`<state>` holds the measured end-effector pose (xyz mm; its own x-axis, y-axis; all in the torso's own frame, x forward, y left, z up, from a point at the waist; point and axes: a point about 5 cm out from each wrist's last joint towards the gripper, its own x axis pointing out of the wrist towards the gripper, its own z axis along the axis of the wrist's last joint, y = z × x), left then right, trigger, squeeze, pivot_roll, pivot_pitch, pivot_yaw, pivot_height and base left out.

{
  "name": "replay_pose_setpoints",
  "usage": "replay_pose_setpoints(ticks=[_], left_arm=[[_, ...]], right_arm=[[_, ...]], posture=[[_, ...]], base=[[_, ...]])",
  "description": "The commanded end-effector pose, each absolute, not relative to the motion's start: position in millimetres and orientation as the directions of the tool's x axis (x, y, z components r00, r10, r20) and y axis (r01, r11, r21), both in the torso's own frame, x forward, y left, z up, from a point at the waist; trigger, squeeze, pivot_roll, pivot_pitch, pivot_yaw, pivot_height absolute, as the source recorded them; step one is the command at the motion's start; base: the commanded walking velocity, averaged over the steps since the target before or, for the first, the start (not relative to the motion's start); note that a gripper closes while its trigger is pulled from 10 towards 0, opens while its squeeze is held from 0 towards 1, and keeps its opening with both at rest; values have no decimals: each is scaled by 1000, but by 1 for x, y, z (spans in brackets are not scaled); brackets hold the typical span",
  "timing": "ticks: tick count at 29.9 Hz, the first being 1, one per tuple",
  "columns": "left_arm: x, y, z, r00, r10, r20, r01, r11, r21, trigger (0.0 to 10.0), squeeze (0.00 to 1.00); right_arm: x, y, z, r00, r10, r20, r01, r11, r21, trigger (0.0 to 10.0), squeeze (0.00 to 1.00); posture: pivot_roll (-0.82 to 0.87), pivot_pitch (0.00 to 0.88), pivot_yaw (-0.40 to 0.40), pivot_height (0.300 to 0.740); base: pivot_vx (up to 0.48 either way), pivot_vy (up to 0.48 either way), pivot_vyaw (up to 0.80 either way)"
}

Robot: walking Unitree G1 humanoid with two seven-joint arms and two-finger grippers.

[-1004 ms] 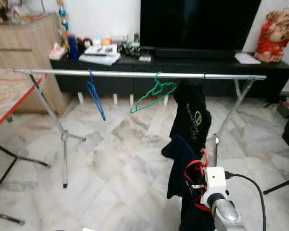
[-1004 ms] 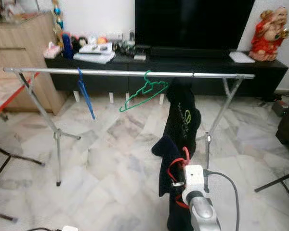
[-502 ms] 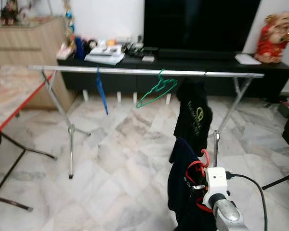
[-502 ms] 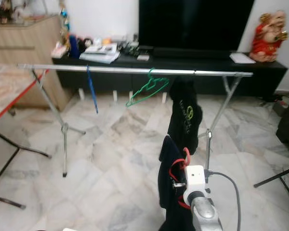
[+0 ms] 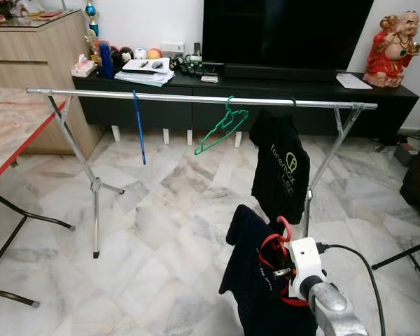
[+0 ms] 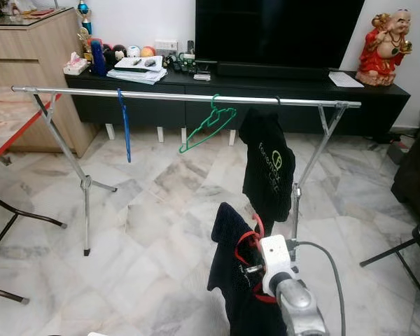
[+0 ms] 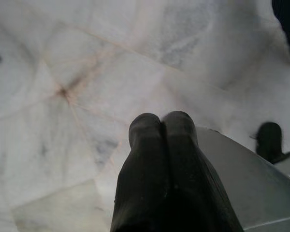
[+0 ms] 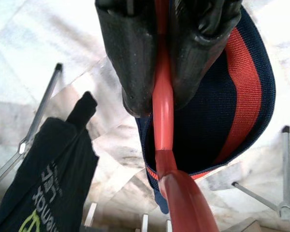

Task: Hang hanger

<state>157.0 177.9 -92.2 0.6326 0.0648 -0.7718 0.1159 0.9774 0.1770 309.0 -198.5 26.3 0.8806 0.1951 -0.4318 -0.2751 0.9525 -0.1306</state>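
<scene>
**Red hanger held low, short of the rail**

While the left end effector [image 7: 162, 145] hung over the marble floor [image 5: 161, 231] with its two black fingers pressed together on nothing, the right end effector [image 8: 157, 63] was clamped on the red hanger [image 8: 162, 130]. Its fingers pinched the hanger's thin red shaft from both sides. A dark navy garment [image 5: 255, 287] with a red stripe was draped on that hanger, low and close in front of the robot, on its right side.

Just beyond it stood the silver clothes rail [image 5: 196, 99], apart from the held hanger. A black T-shirt [image 5: 281, 168] with printed lettering hung near the rail's right end. A bare green hanger [image 5: 220, 129] hung tilted beside it, and a blue hanger [image 5: 137, 126] further left. Behind the rail ran a black TV console [image 5: 378, 105] carrying a red figurine [image 5: 390, 38].
</scene>
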Motion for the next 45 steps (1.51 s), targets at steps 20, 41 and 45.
replay_pose_setpoints(ticks=[20, 41, 45], left_arm=[[260, 230, -18, 842, -21, -539, 217, 928, 303, 10000, 0], [295, 202, 30, 585, -526, -617, 797, 513, 319, 10000, 0], [298, 192, 33, 577, -553, -601, 808, 495, 320, 10000, 0]], right_arm=[[316, -179, 31, 660, 446, -605, -654, 737, -170, 10000, 0], [324, -159, 69, 261, 660, -705, -963, 233, -138, 10000, 0], [324, -150, 72, 252, 675, -693, -967, 198, -159, 10000, 0]], posture=[[-12, 0, -24, 740], [12, 0, -60, 740], [-3, 0, -56, 740]], base=[[0, 0, 0], [0, 0, 0], [0, 0, 0]])
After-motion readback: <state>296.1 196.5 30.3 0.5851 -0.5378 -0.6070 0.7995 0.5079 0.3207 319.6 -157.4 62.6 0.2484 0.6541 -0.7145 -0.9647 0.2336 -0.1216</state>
